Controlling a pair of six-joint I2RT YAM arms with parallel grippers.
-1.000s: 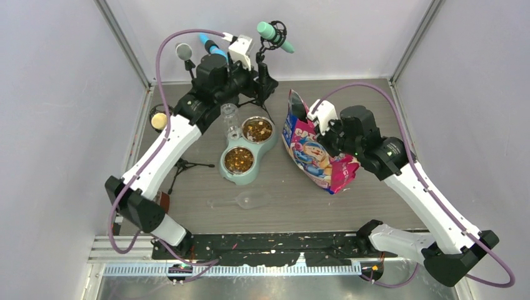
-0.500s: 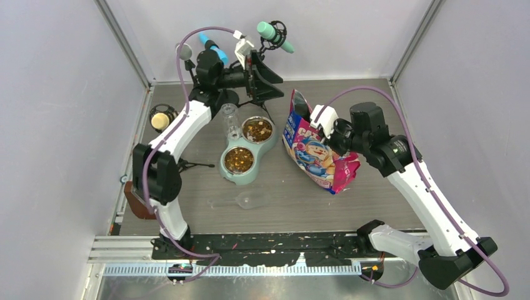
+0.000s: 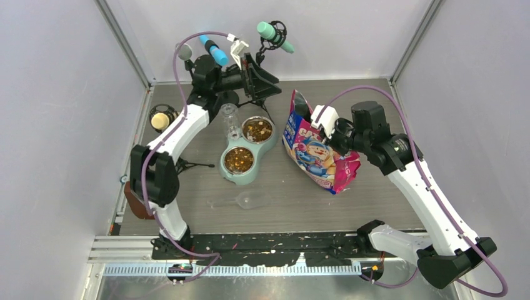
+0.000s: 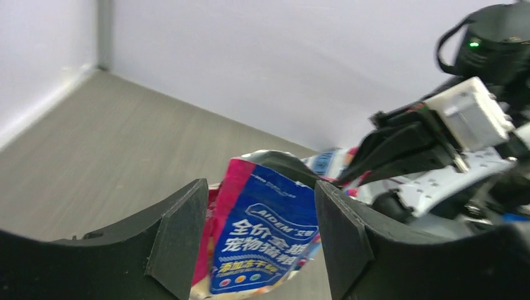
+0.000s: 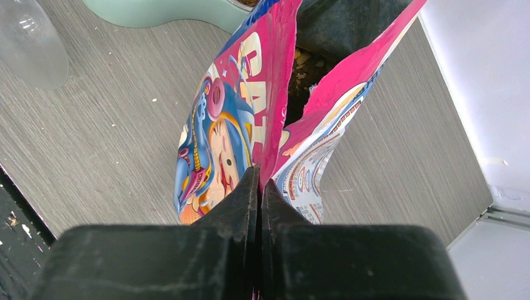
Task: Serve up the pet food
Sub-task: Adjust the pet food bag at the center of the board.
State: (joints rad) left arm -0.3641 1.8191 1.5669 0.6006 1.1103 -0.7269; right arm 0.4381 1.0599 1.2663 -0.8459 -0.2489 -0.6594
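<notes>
Left hand (image 4: 259, 215) edged rightward, spread; right hand (image 5: 259, 187) pinches bag (image 5: 219, 131); only right wrist shows kibble (image 5: 301, 61) inside.

Pale lilac walls (image 3: 56, 94) around a grey wood-grain tabletop (image 3: 300, 200)

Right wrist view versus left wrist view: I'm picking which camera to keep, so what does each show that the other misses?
Only the right wrist view shows kibble inside the open bag, the edge of the mint-green feeder and the clear scoop. Only the left wrist view shows the left end effector, open and holding nothing, and the right arm's wrist housing from outside. Both show the bag, the right end effector shut on its edge, and the wood-grain table.
</notes>
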